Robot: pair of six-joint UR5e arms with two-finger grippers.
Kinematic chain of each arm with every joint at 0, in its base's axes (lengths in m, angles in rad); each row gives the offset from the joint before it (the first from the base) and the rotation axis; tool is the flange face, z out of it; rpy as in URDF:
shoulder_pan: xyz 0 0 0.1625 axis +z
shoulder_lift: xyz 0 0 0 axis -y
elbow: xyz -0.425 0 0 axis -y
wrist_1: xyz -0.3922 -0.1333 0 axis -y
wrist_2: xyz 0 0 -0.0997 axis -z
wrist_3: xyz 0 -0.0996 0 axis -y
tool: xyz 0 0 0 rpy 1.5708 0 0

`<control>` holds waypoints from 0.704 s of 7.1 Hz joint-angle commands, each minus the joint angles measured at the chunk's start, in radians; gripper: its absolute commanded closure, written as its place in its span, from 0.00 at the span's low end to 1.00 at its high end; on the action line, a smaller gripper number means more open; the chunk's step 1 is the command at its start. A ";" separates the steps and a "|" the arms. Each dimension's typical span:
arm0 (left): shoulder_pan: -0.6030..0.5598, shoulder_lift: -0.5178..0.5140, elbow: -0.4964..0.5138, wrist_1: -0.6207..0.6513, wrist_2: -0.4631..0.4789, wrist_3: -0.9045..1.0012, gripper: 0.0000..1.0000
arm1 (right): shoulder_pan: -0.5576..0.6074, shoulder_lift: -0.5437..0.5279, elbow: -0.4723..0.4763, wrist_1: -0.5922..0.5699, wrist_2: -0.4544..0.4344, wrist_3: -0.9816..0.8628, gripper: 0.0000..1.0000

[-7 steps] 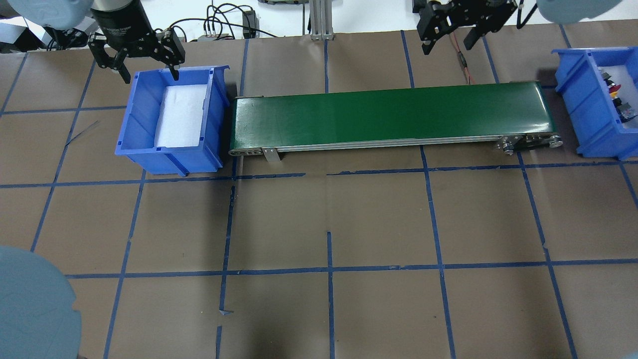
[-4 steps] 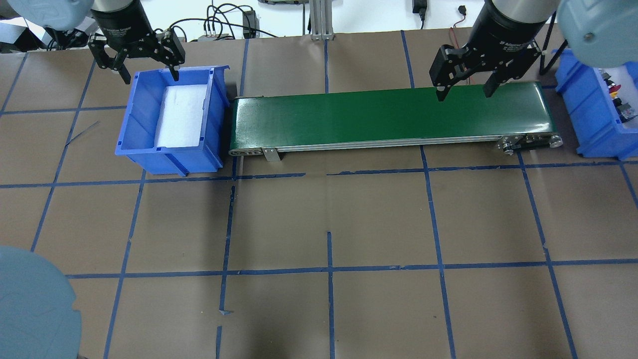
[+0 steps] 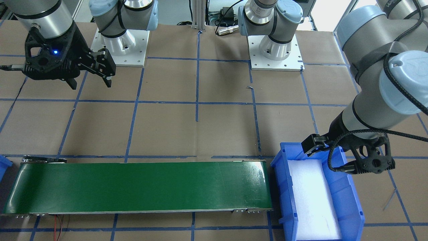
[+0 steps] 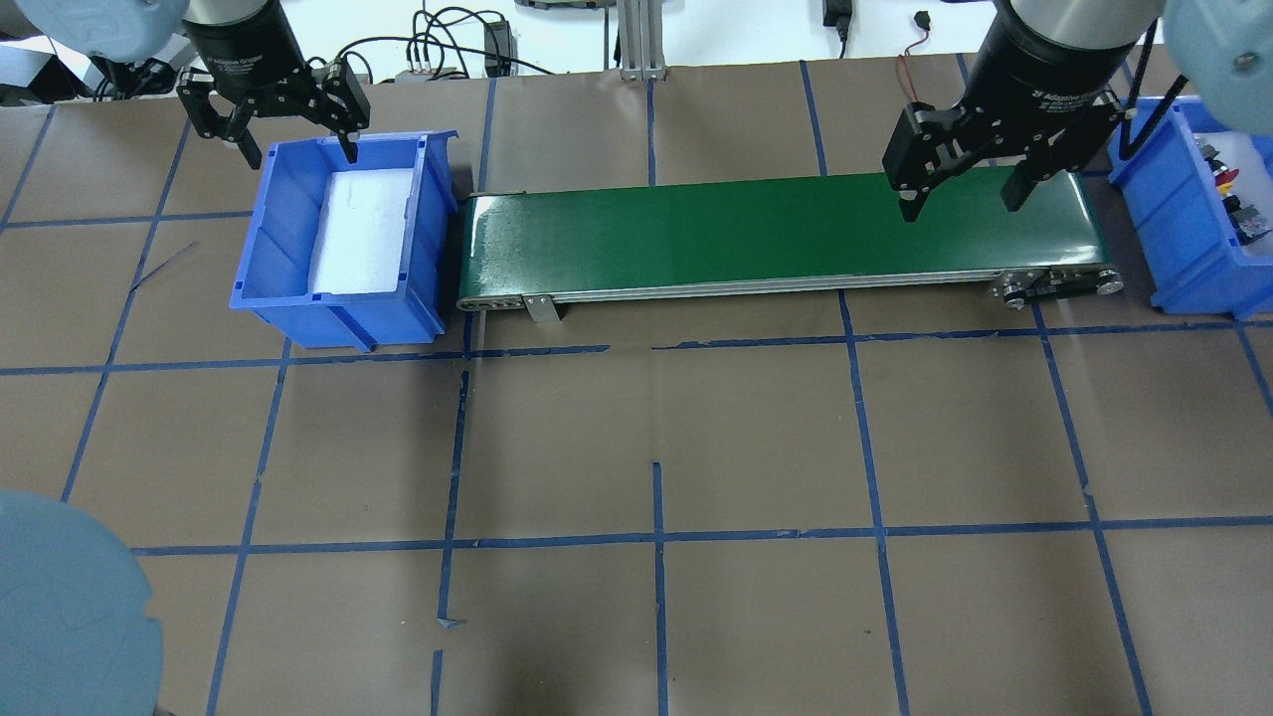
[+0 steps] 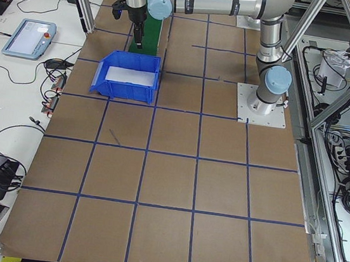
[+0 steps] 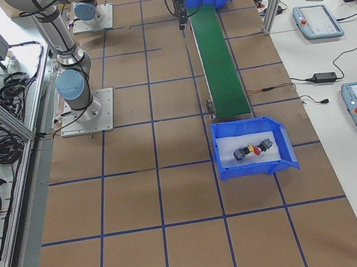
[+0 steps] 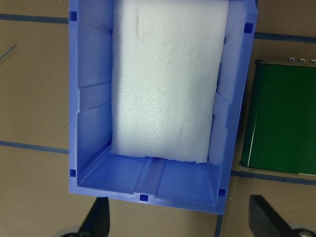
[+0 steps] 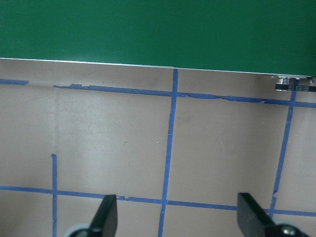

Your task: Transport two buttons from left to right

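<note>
The buttons (image 6: pixel 253 150) lie together on white foam in the right blue bin (image 6: pixel 251 166); red and yellow caps and grey bases show. In the overhead view they (image 4: pixel 1231 194) sit at the right edge, partly cut off. My right gripper (image 4: pixel 961 209) is open and empty, hovering over the brown paper on the robot's side of the green conveyor belt (image 4: pixel 746 234), left of that bin (image 4: pixel 1164 219). It also shows in the front view (image 3: pixel 90 84). My left gripper (image 4: pixel 296 156) is open and empty above the robot-side end of the left blue bin (image 4: pixel 343 308), which holds only white foam (image 7: pixel 168 79).
The belt (image 3: pixel 133 187) runs between the two bins. The left bin (image 3: pixel 351 201) sits just past its left end. Cables lie along the table's far edge (image 4: pixel 438 50). Both arm bases (image 3: pixel 277 50) stand on the robot's side. Brown paper with blue tape lines covers the table.
My right gripper has come toward the robot's side and rightward, to over the paper on the robot's side of the belt, still open. The left gripper has not moved.
</note>
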 commanded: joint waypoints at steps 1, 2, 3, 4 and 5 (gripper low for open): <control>0.000 0.000 0.001 0.000 0.000 0.000 0.00 | 0.000 -0.003 -0.001 0.006 -0.025 0.001 0.13; 0.000 0.000 0.000 -0.001 -0.002 0.000 0.00 | 0.000 -0.005 -0.002 0.012 -0.028 0.001 0.12; -0.001 0.000 0.001 -0.001 -0.002 0.000 0.00 | 0.000 -0.012 -0.001 0.012 -0.028 0.004 0.11; -0.001 0.000 0.001 0.000 -0.002 0.000 0.00 | 0.000 -0.016 0.001 0.012 -0.026 0.013 0.11; -0.001 0.000 0.000 0.000 -0.002 0.000 0.00 | 0.000 -0.014 -0.001 0.011 -0.026 0.014 0.10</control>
